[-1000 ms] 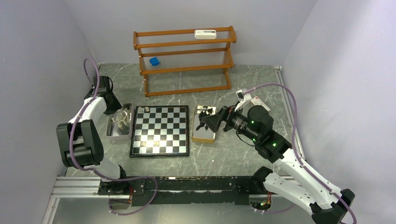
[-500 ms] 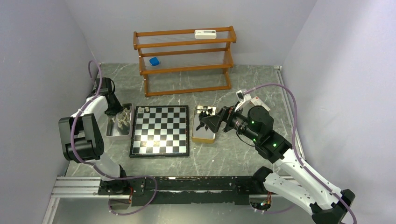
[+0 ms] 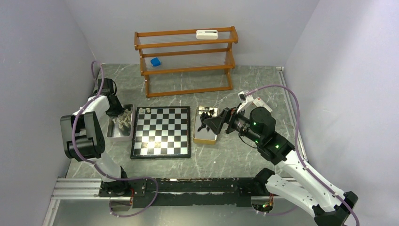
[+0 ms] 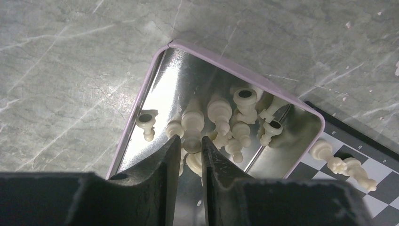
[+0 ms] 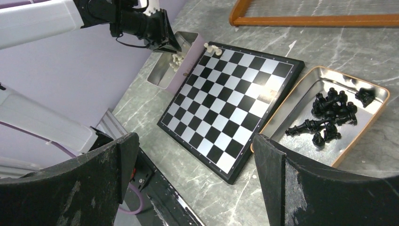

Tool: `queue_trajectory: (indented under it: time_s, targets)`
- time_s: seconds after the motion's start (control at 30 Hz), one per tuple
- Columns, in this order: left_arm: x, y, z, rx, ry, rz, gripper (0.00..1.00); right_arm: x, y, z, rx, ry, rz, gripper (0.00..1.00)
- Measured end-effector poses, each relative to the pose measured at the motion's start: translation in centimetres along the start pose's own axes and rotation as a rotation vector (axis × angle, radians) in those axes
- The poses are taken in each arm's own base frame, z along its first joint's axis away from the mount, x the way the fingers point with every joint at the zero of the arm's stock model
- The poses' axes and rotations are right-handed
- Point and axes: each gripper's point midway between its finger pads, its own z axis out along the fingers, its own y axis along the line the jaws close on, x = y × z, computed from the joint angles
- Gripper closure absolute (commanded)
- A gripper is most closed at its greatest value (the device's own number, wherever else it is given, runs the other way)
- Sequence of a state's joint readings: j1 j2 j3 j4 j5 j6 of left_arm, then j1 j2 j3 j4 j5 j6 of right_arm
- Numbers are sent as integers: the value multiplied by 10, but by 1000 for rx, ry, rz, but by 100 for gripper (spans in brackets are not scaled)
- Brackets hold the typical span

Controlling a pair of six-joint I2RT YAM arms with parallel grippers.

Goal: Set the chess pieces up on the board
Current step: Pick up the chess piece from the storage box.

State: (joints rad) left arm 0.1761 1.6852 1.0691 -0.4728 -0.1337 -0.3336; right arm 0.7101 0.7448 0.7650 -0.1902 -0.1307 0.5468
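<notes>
Fingers on the left arm come first: the left fingers reach down into the silver tray with the lilac rim, which sits just beside the left edge of the board. Only a narrow gap shows between them, and a cream piece stands in that gap at the tips. From where I stand I cannot tell whether they pinch it or merely flank it. Around it the other cream pieces lie jumbled in the far end of the tray, some upright and some tipped over, with one off by itself near the left wall.

Across the board, the right fingers are spread wide apart with nothing between them, held in the air above the tabletop near the orange-rimmed tray. That tray stands just off the board's right edge, and the black pieces lie heaped in it, most of them on their sides.

Nearly all of the board's squares are bare. Two cream pieces rest at its far-left corner, next to the silver tray; one looks to be lying down.

Behind the board stands a wooden rack holding a blue block and a white device.
</notes>
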Motion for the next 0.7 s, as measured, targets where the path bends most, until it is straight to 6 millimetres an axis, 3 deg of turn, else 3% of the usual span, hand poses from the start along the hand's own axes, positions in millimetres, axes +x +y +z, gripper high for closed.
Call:
queue_trajectory:
  time_s: [0.27, 0.7]
  targets:
    - [0, -1, 0, 5, 1, 8, 83, 0, 0, 0, 0, 0, 4, 4]
    - [-1, 1, -6, 1, -6, 7, 86, 5, -5, -1, 16, 4, 7, 4]
